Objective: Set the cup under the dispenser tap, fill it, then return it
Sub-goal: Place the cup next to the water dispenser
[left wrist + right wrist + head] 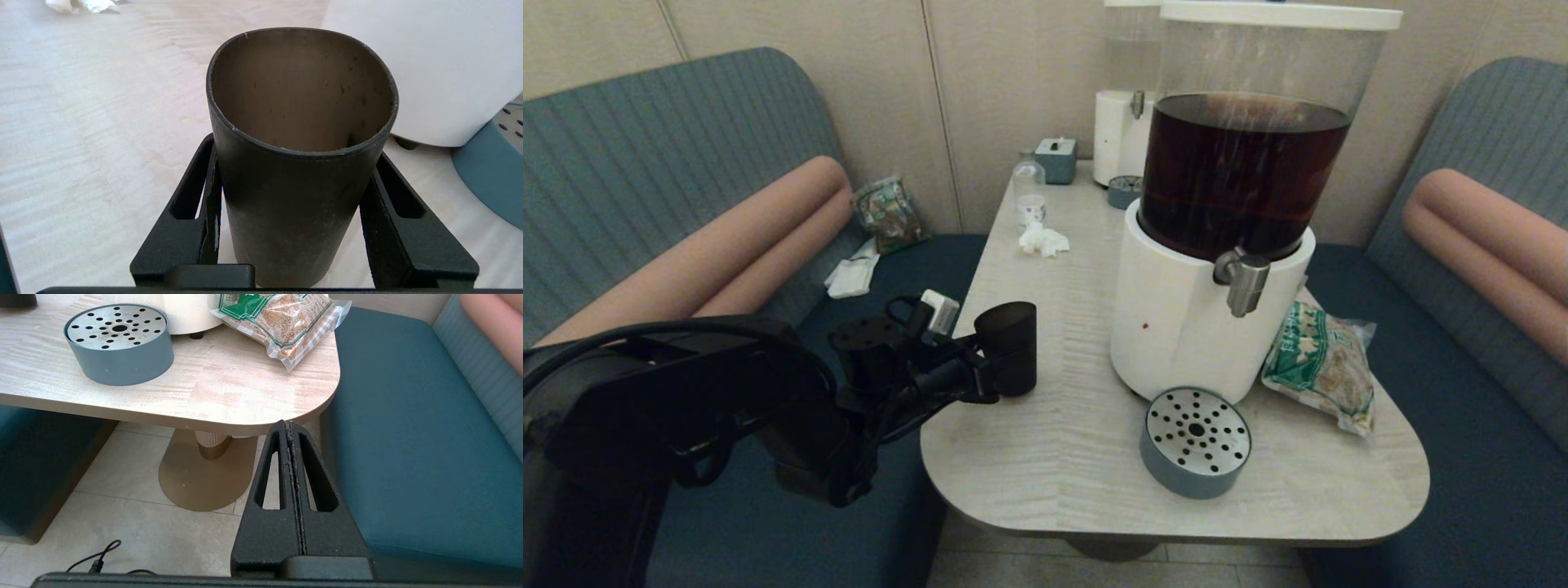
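the left tool [1001,371] grips the upright, empty cup [1009,346] at the counter's [1045,457] near-left edge, with the dispenser tap [1243,282] lying toward two o'clock above the drip tray [1195,441]; the right tool [291,430] sits closed, parked off-counter.

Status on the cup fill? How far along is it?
Early. Done: the left gripper has closed on the cup, fingers against both sides. In hand: the cup looks empty inside and sits near the table's left edge, well short of the tap. Left: carry it under the tap over the drip tray, fill it, return it. The right gripper is parked below the table edge, shut.
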